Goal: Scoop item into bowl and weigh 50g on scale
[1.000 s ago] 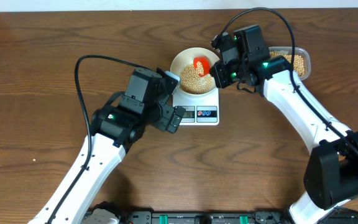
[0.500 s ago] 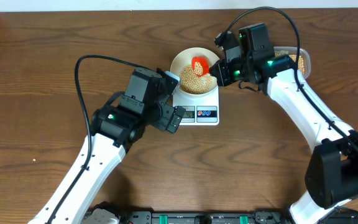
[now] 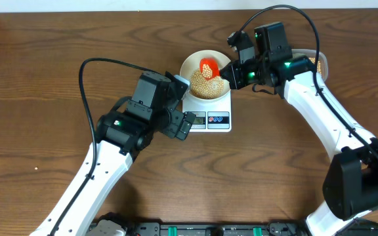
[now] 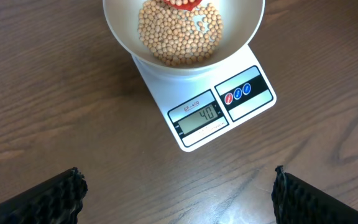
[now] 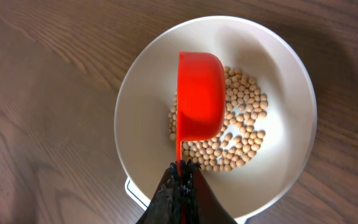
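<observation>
Step in hand: dosing. I judge the scooping is well along and this is the topping-up stage.
Bowl [image 3: 189, 62]: upper centre of the overhead frame, seated on the scale [image 4: 166, 87]. Its rim overhangs the back of the platform.
Beans [image 5: 247, 124]: a loose single layer across the floor of the bowl, with white showing between them near the wall. More lie in the clear tub [image 3: 320, 62] at the upper right, mostly hidden behind the right arm.
Display [image 4: 202, 114]: reads about forty, last figure not clear. By my judgement this is short of target by roughly a fifth.
Right gripper [image 5: 180, 171]: bottom centre of the right wrist view, fingers pressed together on the thin handle of the red scoop [image 5: 201, 93].
Scoop position: the cup hangs over the centre-left of the bowl, above the beans and inside the rim. The right wrist view shows only its red outer wall. At the top edge of the left wrist view a few beans seem to sit in it, but how many I cannot tell.
Left gripper [image 4: 188, 202]: fingers spread wide at the two lower corners of the left wrist view, holding nothing. It hovers over the table [image 3: 44, 65] just left of the scale, well clear of the bowl.
Next move calls for: a slow tilt of the scoop so beans fall a few at a time, with the display watched between drops. If the cup is empty, a small refill from the tub.
Risk: one full tip could overshoot the target, and touching the bowl or platform would falsify the reading.
</observation>
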